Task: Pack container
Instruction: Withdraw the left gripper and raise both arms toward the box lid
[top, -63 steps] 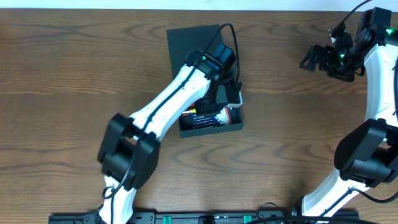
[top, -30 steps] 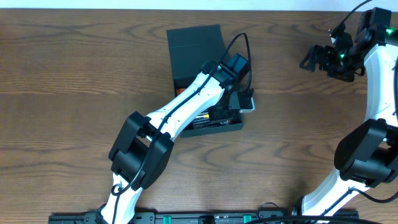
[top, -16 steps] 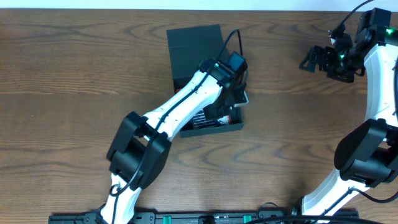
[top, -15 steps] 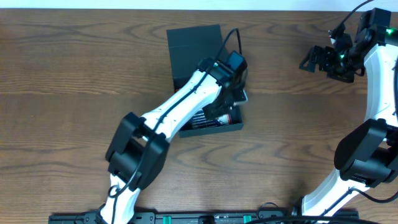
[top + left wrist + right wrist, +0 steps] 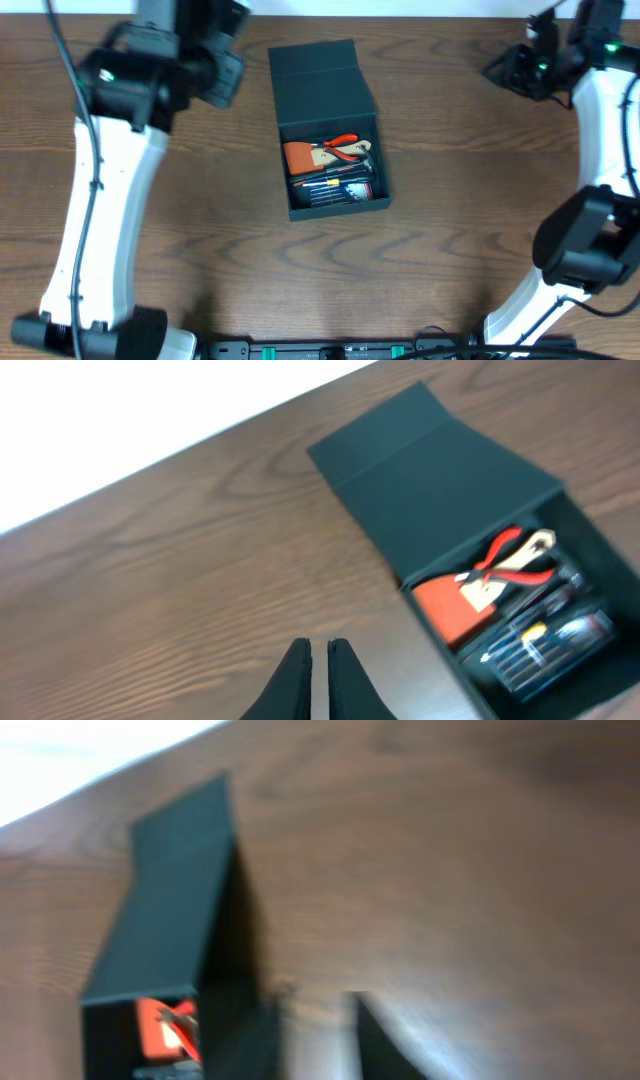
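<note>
The container (image 5: 318, 80) is a dark teal-grey box in the middle of the table, its flap lid standing open toward the far edge. Inside lie red-handled pliers (image 5: 346, 147), an orange piece (image 5: 301, 157) and small tools. The left wrist view shows the container (image 5: 440, 480) to the right, with the pliers (image 5: 515, 555) inside. My left gripper (image 5: 319, 650) hangs shut and empty over bare wood, well left of the box. The right wrist view is blurred; my right gripper (image 5: 318, 1020) is high at the far right, apart from the container (image 5: 170, 920), and holds nothing.
A small case of bits (image 5: 345, 190) lies at the near end of the box. The left arm (image 5: 110, 170) runs along the table's left side, the right arm (image 5: 600, 150) along the right edge. Bare wood (image 5: 460, 200) surrounds the box.
My left arm has lifted out of the container and swung to the far left, jaws now shut, leaving the contents uncovered. The right gripper has shifted slightly toward the far edge and closed.
</note>
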Robot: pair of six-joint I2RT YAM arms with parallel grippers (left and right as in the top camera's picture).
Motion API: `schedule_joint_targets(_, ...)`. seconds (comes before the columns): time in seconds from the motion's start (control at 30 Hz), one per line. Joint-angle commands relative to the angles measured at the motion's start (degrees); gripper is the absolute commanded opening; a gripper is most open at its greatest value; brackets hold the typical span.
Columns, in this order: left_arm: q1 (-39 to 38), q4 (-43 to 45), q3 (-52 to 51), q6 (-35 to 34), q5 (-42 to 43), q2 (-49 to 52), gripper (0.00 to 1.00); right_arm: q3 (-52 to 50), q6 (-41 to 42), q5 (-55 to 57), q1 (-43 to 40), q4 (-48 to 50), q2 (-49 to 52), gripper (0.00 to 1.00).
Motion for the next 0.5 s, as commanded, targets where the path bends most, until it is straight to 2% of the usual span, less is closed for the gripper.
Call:
schedule_joint_targets(0.0,6.49,1.20,-2.34,-1.20,20.15,7.02,0.06,-0.15,3.76,-5.42,4.66,3.32,3.91,0.01)
schedule_joint_targets(0.1,11.02,3.08,-2.34,-1.53,32.57,11.98,0.06,-0.15,4.26,-5.44,7.37,6.99,6.91,0.01)
schedule_joint_targets(0.2,14.05,5.92,-2.34,-4.94,40.87,17.92,0.06,-0.15,6.01,-6.05,9.75,11.04,10.36,0.01)
schedule_joint_targets(0.37,14.93,9.25,-2.34,-8.13,45.59,26.10,0.06,-0.15,6.64,-6.29,11.61,15.08,14.69,0.01)
schedule_joint_targets(0.47,14.86,10.54,-2.34,-9.38,45.62,30.08,0.06,-0.15,7.43,-7.34,11.96,16.63,17.31,0.01)
